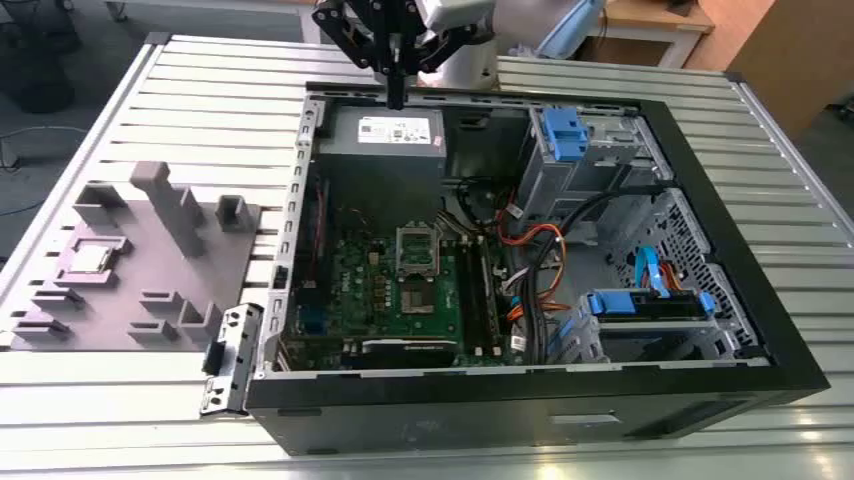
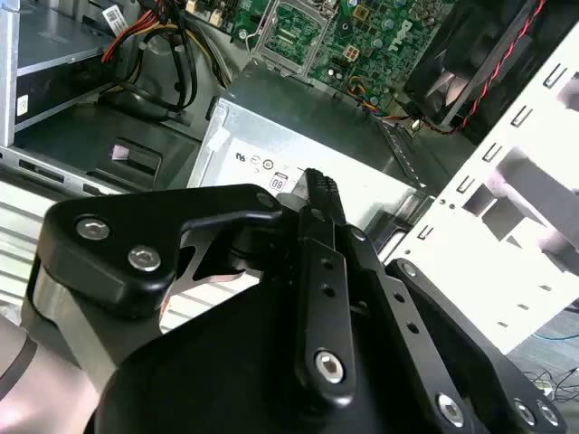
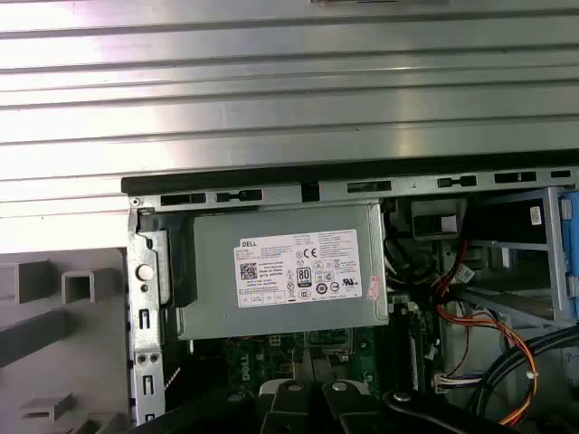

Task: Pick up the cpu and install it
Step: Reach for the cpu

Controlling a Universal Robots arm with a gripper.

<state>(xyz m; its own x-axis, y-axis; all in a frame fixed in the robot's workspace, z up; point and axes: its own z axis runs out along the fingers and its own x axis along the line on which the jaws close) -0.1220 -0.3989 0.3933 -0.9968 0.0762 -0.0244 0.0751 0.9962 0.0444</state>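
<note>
The cpu (image 1: 91, 258), a small silvery square with a pale rim, lies flat in a recess of the grey moulded tray (image 1: 150, 262) at the exterior view's left, outside the computer case. My gripper (image 1: 396, 98) hangs over the far edge of the open case, above the grey power supply (image 1: 387, 130), far from the cpu. Its two black fingers (image 2: 318, 192) are pressed together with nothing between them. On the green motherboard sits the silver socket frame (image 1: 418, 246) with a dark centre, which also appears in the second wrist view (image 2: 294, 32).
The black computer case (image 1: 534, 400) lies on its side on a slatted metal table (image 1: 200, 90). Inside are drive cages with blue tabs (image 1: 566, 132), orange and black cables (image 1: 534, 240) and the labelled power supply (image 3: 285, 271). Upright blocks (image 1: 171, 205) rise from the tray.
</note>
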